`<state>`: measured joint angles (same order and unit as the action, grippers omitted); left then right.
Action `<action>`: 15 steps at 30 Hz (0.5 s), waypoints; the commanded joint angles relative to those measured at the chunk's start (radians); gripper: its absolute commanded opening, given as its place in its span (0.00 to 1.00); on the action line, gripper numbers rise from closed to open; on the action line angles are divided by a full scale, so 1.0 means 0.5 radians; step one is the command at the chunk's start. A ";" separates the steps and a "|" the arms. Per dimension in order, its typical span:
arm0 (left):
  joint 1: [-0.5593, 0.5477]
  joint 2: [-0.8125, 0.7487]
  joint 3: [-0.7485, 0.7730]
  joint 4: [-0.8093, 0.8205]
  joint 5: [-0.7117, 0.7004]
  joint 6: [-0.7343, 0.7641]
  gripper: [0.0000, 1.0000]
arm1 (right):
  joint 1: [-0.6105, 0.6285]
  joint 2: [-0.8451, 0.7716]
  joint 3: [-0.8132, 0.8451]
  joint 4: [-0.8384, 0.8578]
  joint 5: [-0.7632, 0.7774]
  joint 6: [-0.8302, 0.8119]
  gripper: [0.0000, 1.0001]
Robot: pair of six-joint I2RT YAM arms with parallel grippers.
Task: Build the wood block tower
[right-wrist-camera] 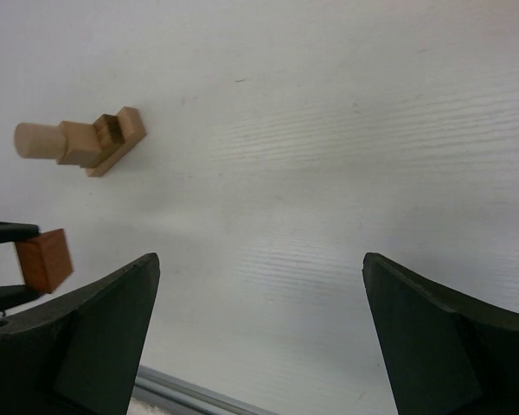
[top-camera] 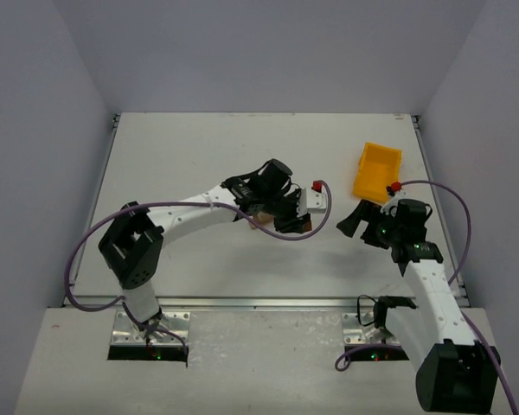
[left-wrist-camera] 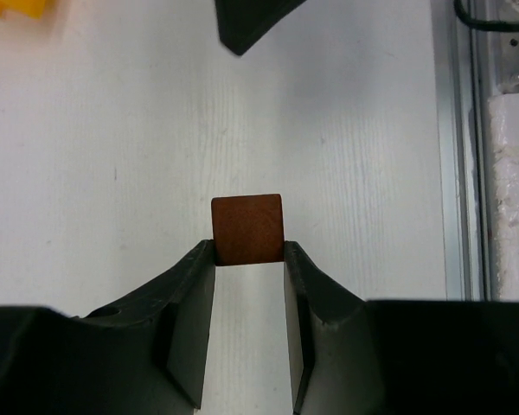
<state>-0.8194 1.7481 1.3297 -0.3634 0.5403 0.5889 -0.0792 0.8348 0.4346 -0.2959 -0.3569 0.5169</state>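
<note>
Left claw point(left-wrist-camera: 249, 256) (clamped) grips reddish block point(left-wrist-camera: 247, 226) near tower point(right-wrist-camera: 93, 143).

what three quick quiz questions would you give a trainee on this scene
1. True or false: the right gripper is shut on a block.
2. What is between the fingers of the left gripper? A: a reddish-brown block. B: a metal screw. C: nothing.
3. Fill the gap: in the right wrist view, the held block and the wooden stack are ____ (touching or apart).

Key: 1 false, its jaws stand wide open and empty. 2 A. 3 apart.
</note>
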 commanded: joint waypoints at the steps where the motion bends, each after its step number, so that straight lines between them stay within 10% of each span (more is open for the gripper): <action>1: 0.139 -0.017 0.289 -0.419 -0.176 0.135 0.00 | -0.010 0.003 0.081 -0.107 0.335 -0.074 0.99; 15: 0.298 0.175 0.771 -1.251 -0.815 0.647 0.00 | -0.010 0.182 0.186 -0.212 0.391 -0.167 0.99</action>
<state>-0.6797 1.8020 1.6733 -0.8409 0.2421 0.8130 -0.0795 0.9191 0.4649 -0.3914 -0.1932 0.4645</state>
